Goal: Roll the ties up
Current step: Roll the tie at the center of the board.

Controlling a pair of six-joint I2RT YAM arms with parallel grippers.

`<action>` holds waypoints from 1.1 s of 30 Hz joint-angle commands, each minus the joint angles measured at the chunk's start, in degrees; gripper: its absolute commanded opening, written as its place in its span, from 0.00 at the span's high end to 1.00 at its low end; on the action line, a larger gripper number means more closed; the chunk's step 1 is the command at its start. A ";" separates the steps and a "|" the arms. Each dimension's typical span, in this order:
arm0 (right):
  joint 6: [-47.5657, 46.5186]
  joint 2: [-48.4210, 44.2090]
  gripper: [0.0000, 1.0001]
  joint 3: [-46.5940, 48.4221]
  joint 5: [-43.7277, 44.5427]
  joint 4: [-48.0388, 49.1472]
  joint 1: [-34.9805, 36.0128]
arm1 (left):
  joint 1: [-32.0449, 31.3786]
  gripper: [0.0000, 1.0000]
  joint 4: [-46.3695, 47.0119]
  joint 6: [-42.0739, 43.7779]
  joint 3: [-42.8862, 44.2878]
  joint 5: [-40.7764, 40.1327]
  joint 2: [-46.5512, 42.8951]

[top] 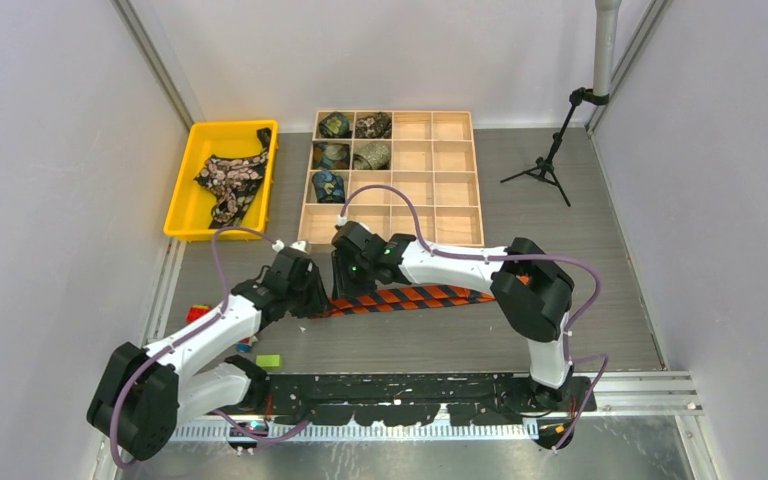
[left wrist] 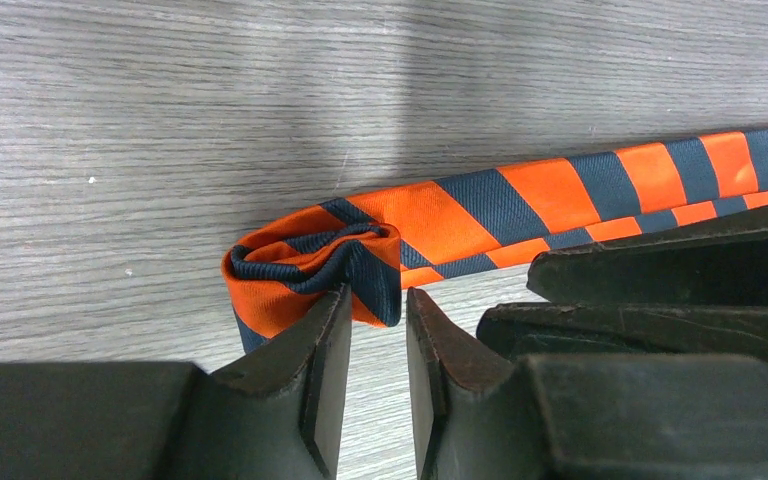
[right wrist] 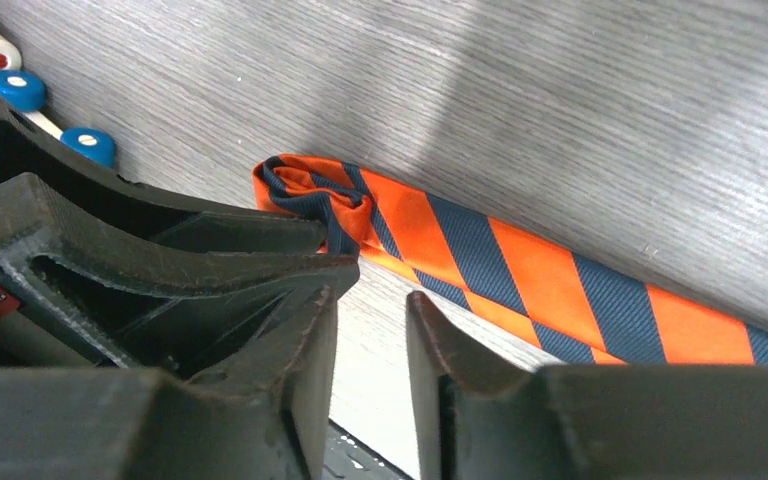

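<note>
orange-and-navy diagonal-striped fabric necktie [left wrist: 520, 200]: flat on grey wood-grain table [top: 610, 300], left end folded over | left gripper [left wrist: 378, 300]: jaws narrowly apart at the fold | right gripper [right wrist: 372, 300]: jaws narrowly apart, just beside it | open tabletop to wooden compartment tray [top: 450, 241] | white walls [top: 60, 150] around

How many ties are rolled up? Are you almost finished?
Five rolled ties sit in the wooden tray. The orange striped tie is barely begun: only its tip is curled, at the left end effector and right end effector. The flowered tie in the yellow bin lies unrolled.

No text, label, brand, number or sign can be read anywhere.
</note>
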 commanded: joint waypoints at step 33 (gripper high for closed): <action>1.43 5.25 0.61 5.86 -5.61 4.95 0.78 | -0.09 0.82 -10.81 0.36 4.70 -5.49 -9.55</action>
